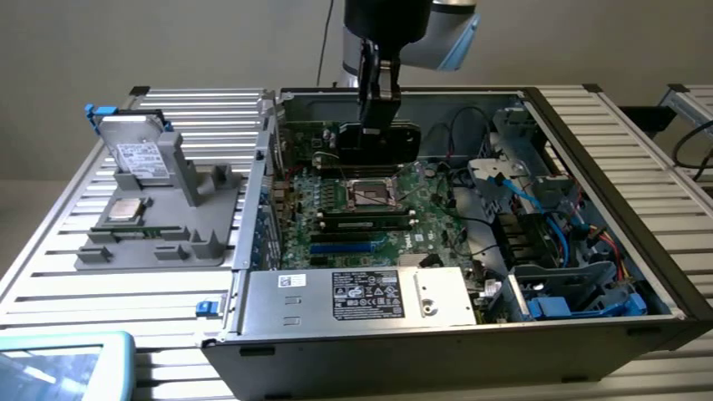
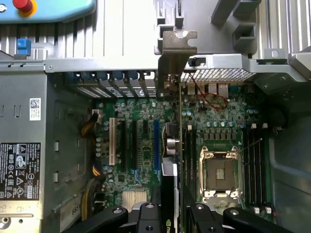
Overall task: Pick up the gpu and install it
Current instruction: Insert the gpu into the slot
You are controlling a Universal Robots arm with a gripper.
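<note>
A slatted table (image 1: 624, 125) bears an open case (image 1: 446, 355), its motherboard (image 1: 334, 213) facing up. On the exterior view's left a grey tray (image 1: 167, 246) holds a hard drive (image 1: 143, 154). The arm (image 1: 390, 25) reaches down into the case. Its gripper (image 1: 376, 124) is partly closed, fingers (image 2: 146, 218) clamping the gpu (image 1: 379, 146) on edge over the slots (image 2: 133, 145), bracket (image 2: 176, 53) at the case's rear wall; whether the card is seated I cannot tell

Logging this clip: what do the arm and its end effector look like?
The arm is silver-grey and rounded, with a black cylindrical wrist section. The end effector is black: long narrow fingers on linkages with silvery bolts. A thin dark cable hangs behind.
</note>
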